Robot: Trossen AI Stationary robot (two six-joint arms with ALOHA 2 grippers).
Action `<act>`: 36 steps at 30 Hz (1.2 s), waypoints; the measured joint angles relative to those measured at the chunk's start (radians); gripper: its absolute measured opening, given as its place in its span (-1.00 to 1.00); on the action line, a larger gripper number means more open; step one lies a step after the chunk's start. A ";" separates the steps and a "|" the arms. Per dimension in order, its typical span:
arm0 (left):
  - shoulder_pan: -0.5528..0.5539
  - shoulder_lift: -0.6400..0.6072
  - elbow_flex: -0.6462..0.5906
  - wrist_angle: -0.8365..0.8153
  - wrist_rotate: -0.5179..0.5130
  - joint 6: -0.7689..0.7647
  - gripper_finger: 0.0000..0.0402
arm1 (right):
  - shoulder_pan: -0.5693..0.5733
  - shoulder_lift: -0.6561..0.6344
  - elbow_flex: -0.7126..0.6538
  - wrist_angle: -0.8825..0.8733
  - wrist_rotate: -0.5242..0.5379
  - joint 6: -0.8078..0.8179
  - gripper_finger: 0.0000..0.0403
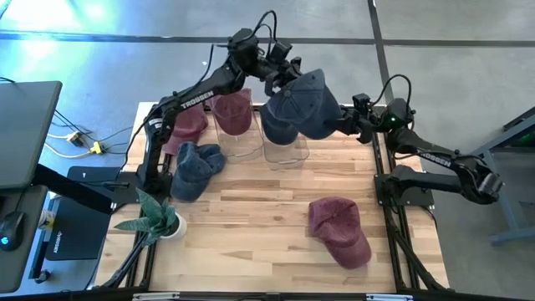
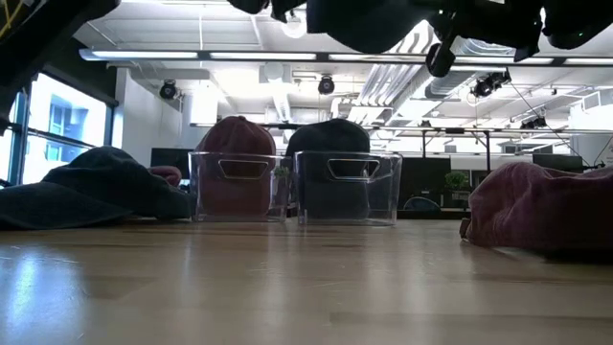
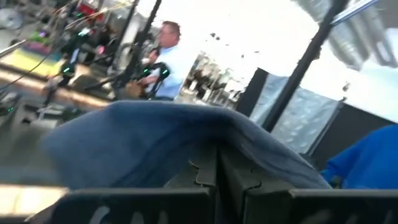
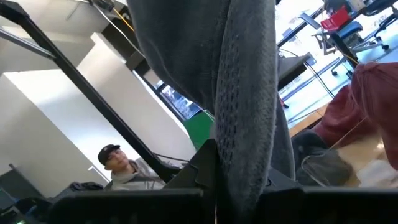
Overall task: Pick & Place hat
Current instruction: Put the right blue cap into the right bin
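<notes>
High view shows us both arms raised over the back of the table (image 1: pixel 251 251), sharing one blue hat (image 1: pixel 303 104) held in the air above the right-hand clear bin (image 1: pixel 286 150). We see the left gripper (image 1: pixel 282 73) clamped on the hat's far edge and the right gripper (image 1: pixel 344 124) clamped on its right side. Another blue hat (image 1: pixel 276 125) sits in that bin.

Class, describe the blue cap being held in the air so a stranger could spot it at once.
Start at the two clear bins at the far edge of the wooden table. Above the right one hangs a blue cap, pinched between the left claw and right claw. It alone is off the table.
</notes>
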 joint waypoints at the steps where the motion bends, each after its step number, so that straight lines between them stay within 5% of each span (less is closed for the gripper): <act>1: 0.005 0.000 0.000 -0.030 -0.001 0.021 -1.00 | 0.000 0.002 0.000 0.002 0.000 -0.003 -0.94; 7: 0.004 0.015 0.000 -0.142 0.016 0.212 -1.00 | 0.000 0.008 0.000 0.006 0.002 -0.003 -0.93; 12: 0.069 0.015 0.000 -0.146 0.025 0.222 -0.90 | 0.000 0.008 0.000 0.009 0.002 0.001 -0.93; 16: 0.122 0.015 0.000 -0.145 0.070 0.181 -0.68 | 0.000 0.008 0.000 0.019 0.000 0.003 -0.93; 21: 0.192 0.015 0.000 -0.147 0.249 0.064 -0.37 | 0.000 0.006 0.000 0.049 -0.007 0.004 -0.94; 28: 0.225 -0.034 0.000 -0.146 0.443 -0.174 -0.29 | -0.009 -0.003 0.000 0.054 -0.008 -0.004 -0.92; 36: 0.207 -0.122 0.000 -0.351 0.417 -0.118 -0.28 | -0.009 -0.003 0.000 0.054 -0.011 -0.049 -0.93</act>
